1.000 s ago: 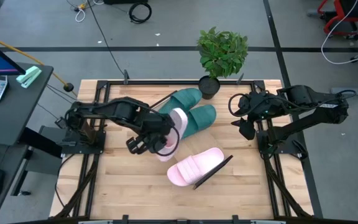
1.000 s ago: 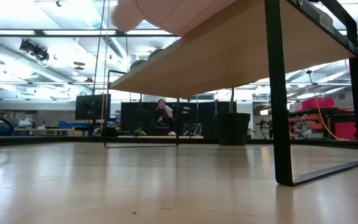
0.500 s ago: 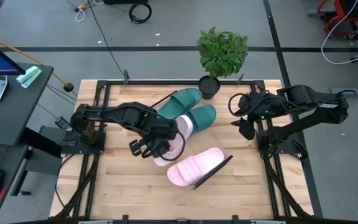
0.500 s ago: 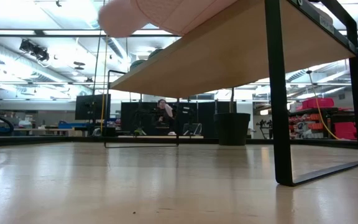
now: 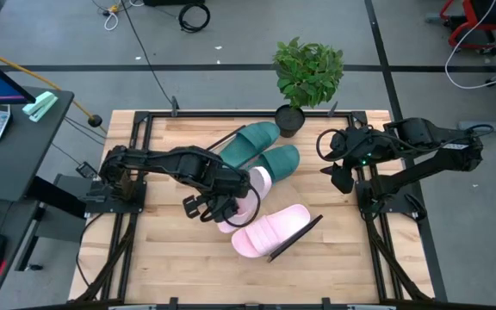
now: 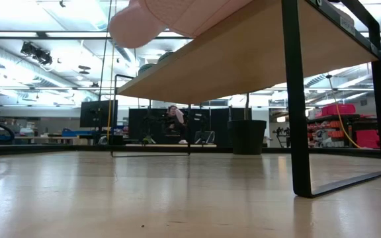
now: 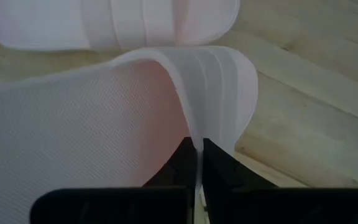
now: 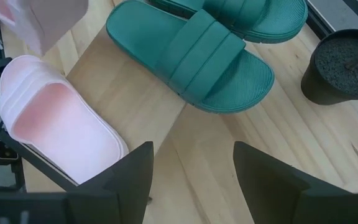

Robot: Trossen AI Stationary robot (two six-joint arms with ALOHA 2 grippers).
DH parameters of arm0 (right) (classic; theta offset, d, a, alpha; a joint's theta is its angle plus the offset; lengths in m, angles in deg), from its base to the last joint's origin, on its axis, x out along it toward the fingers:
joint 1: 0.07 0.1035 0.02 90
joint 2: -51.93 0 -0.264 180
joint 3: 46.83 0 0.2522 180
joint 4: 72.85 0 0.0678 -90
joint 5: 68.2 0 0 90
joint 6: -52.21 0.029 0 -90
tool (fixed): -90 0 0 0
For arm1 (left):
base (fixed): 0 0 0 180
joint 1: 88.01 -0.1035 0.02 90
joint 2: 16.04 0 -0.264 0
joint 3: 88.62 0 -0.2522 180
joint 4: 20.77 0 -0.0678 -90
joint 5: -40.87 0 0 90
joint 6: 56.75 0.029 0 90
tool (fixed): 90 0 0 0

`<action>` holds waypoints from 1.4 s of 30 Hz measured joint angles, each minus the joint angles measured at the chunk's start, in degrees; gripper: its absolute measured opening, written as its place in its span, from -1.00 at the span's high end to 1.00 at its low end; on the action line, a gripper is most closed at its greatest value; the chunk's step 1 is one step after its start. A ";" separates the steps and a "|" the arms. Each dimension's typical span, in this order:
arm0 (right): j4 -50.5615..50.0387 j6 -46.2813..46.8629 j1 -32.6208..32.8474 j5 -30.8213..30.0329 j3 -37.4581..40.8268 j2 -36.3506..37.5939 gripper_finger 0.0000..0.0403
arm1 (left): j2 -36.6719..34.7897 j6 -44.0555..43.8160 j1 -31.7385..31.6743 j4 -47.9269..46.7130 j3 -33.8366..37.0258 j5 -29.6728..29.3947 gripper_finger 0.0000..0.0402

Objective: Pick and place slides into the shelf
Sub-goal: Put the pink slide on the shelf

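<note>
As the left gripper (image 5: 222,207) pinches only the pink slide's (image 5: 246,195) thin strap edge beside the shelf (image 5: 293,234), it could slip free.

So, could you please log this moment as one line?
left gripper: shut on pink slide, above shelf | right gripper: open, waiting at table's right

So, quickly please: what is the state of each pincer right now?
Left pincer: closed on the strap of a pale pink slide.
Right pincer: open, holding nothing, at the table's right edge.
</note>
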 joint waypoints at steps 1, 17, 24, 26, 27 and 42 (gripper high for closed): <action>0.00 0.00 0.00 0.00 0.00 0.00 -0.13 | 0.22 0.25 -0.04 0.33 -0.07 0.51 0.94; 0.00 -0.59 0.02 0.57 0.00 0.00 -0.13 | 2.90 1.21 -0.13 1.19 -0.02 0.77 0.94; 0.00 -0.70 0.02 1.14 0.00 0.00 -0.13 | 3.67 0.44 0.22 1.07 -0.02 2.92 0.94; 0.00 -0.74 0.02 1.14 0.00 0.00 -0.13 | 3.90 0.39 0.31 0.89 -0.02 3.44 0.94; 0.00 -0.85 0.02 1.14 0.00 0.00 -0.13 | 4.00 0.07 0.31 0.63 -0.02 3.65 0.94; 0.00 -1.14 0.02 1.14 0.00 0.00 -0.13 | 4.07 1.47 0.29 0.50 -0.02 5.23 0.94</action>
